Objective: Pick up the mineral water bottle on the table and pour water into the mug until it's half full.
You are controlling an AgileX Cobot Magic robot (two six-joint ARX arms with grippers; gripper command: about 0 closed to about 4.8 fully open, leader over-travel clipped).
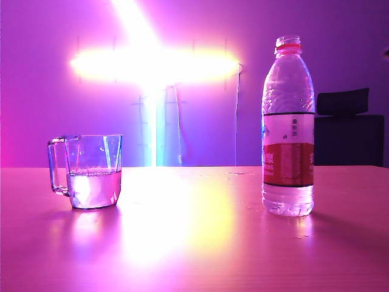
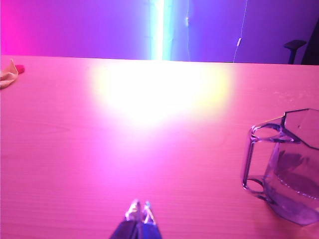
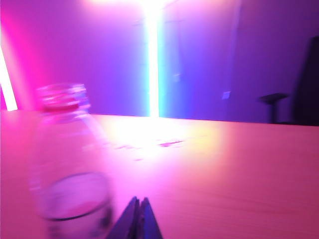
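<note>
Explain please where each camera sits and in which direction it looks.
Exterior view: low at the table edge, facing mug, mineral water bottle; no robot part.
Left wrist view: above the shut left claw, mug to one side.
Right wrist view: above the shut right claw, beside the blurred bottle.
Exterior shares the mug with the left wrist, the bottle with the right.

On the table (image 1: 194, 243), only the mug (image 1: 91, 173) at left and the uncapped mineral water bottle (image 1: 288, 128) at right stand upright, well apart; bare tabletop lies between and before them.
</note>
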